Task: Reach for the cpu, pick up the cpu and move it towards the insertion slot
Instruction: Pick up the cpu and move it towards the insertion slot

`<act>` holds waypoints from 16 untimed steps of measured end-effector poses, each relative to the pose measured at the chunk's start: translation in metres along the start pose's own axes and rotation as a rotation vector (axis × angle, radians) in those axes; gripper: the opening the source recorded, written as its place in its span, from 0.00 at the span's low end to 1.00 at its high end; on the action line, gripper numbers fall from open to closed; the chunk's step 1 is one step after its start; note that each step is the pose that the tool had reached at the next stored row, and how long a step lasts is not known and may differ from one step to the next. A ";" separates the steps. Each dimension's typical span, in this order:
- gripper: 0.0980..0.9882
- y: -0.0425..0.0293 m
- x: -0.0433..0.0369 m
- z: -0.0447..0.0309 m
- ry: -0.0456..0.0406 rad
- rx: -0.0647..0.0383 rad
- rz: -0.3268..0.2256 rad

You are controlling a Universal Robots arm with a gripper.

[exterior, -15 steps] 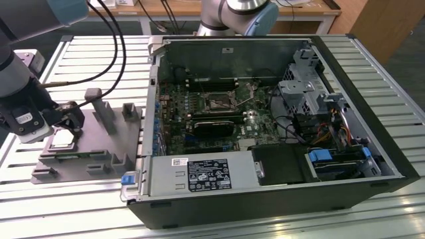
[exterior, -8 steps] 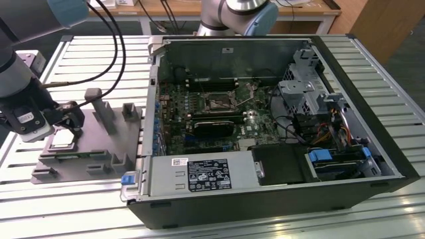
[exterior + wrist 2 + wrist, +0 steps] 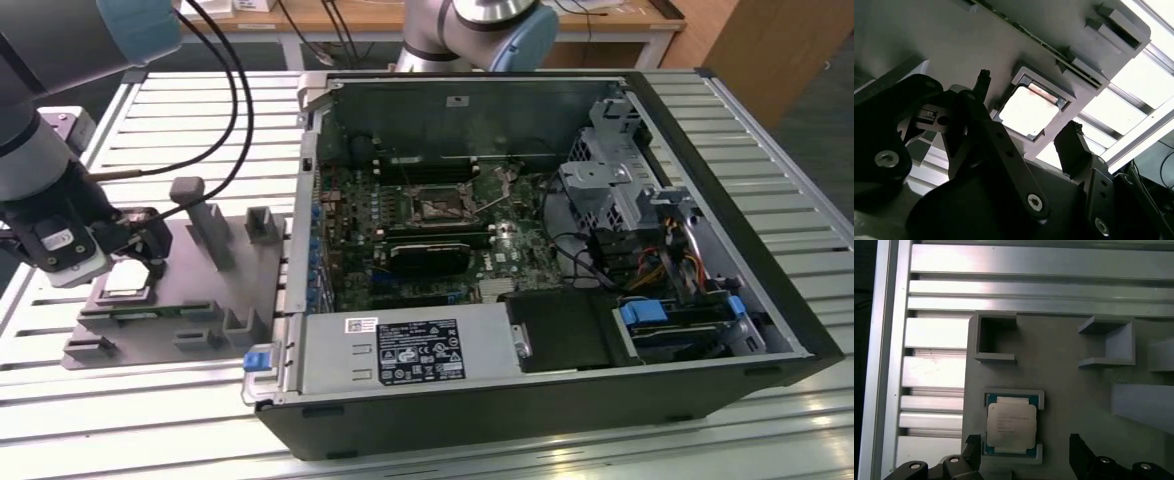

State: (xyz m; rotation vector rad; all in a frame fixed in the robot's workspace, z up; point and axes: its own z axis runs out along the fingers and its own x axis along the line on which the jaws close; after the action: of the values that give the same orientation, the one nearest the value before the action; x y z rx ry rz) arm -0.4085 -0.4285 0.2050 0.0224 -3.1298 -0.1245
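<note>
First wrist view: cpu (image 3: 1010, 425) in fixture (image 3: 1064, 370)

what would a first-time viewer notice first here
The big open computer case takes up the middle and the exterior view's right, its dark square socket laid bare inside. At the exterior view's left the arm hangs low over a grey plate, where a small silver chip sits in a recess with the jaws open on either side of it.
</note>
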 end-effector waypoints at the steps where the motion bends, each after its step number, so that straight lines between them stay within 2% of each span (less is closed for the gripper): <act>1: 0.78 0.0001 0.0010 0.0014 0.0000 0.000 0.000; 6: 0.78 0.0038 0.0036 0.0095 0.0001 0.000 0.005; 16: 0.77 0.0105 0.0070 0.0195 0.0021 0.000 0.010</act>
State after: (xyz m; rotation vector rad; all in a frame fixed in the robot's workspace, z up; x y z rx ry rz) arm -0.4158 -0.4165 0.1865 0.0063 -3.1274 -0.1241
